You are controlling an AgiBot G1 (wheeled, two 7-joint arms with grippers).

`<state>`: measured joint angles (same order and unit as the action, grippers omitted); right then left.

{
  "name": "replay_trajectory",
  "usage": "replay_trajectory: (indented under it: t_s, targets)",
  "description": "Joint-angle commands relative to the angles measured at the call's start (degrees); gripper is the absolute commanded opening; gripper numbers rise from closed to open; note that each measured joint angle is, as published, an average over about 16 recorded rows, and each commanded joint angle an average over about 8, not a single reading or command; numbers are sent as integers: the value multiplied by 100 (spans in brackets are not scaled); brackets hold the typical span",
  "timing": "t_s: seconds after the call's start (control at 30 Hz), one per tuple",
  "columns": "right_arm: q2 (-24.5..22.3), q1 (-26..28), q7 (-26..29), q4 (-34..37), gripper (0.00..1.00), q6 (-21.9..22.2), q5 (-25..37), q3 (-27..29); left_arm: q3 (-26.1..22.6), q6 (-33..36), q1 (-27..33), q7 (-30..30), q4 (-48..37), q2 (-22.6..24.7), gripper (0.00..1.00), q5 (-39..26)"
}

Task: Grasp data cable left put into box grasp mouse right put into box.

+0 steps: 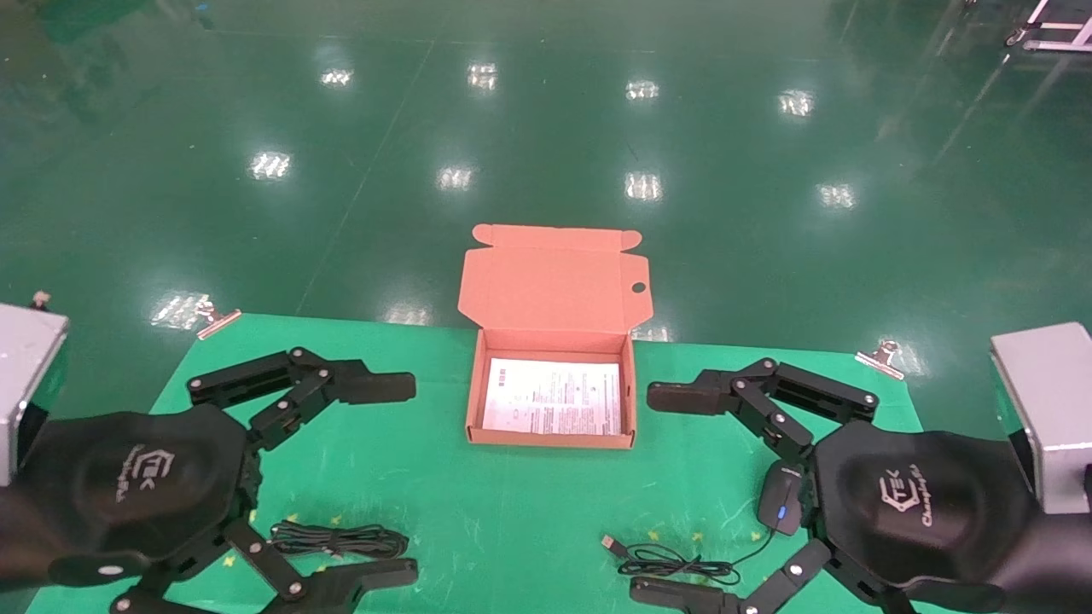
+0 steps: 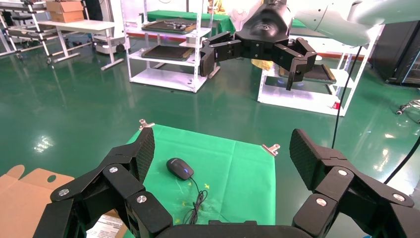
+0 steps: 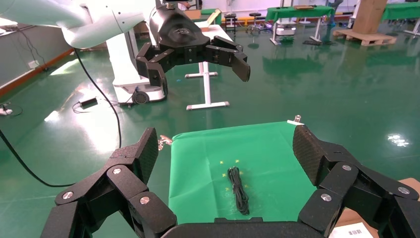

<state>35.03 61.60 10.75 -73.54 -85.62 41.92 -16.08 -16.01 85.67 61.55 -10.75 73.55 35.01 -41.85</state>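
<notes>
The data cable (image 1: 341, 539), a tight black bundle, lies on the green cloth at the near left, far below my open left gripper (image 1: 414, 477). It also shows in the right wrist view (image 3: 237, 191). The black mouse (image 1: 781, 497) with its blue wheel lies at the near right, partly under my open right gripper (image 1: 644, 493). Its thin cord with USB plug (image 1: 607, 541) trails toward the middle. The mouse also shows in the left wrist view (image 2: 179, 168). The orange-brown box (image 1: 550, 438) stands open at the cloth's far middle, lid up, a white printed sheet inside.
The green cloth (image 1: 512, 512) is held by metal clips (image 1: 217, 320) at its far corners, with shiny green floor beyond. Grey metal blocks stand at the left edge (image 1: 26, 367) and the right edge (image 1: 1045, 401).
</notes>
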Motion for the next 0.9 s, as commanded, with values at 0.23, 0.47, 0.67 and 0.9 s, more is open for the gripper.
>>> replay_trajectory:
  t_s: [0.23, 0.47, 0.67, 0.9]
  targets:
    - [0, 0, 0, 0, 100, 0, 0, 0, 0, 0, 0, 0, 0, 0, 100, 0]
    - [0, 0, 0, 0, 100, -1, -1, 1, -7, -9, 6, -2, -4, 6, 100, -13]
    - [-8, 0, -16, 7, 100, 7, 21, 0, -58, 23, 66, 7, 52, -2, 100, -136]
    - [-134, 188, -151, -110, 100, -56, 539, -131, -450, 130, 466, -192, 195, -8, 100, -975]
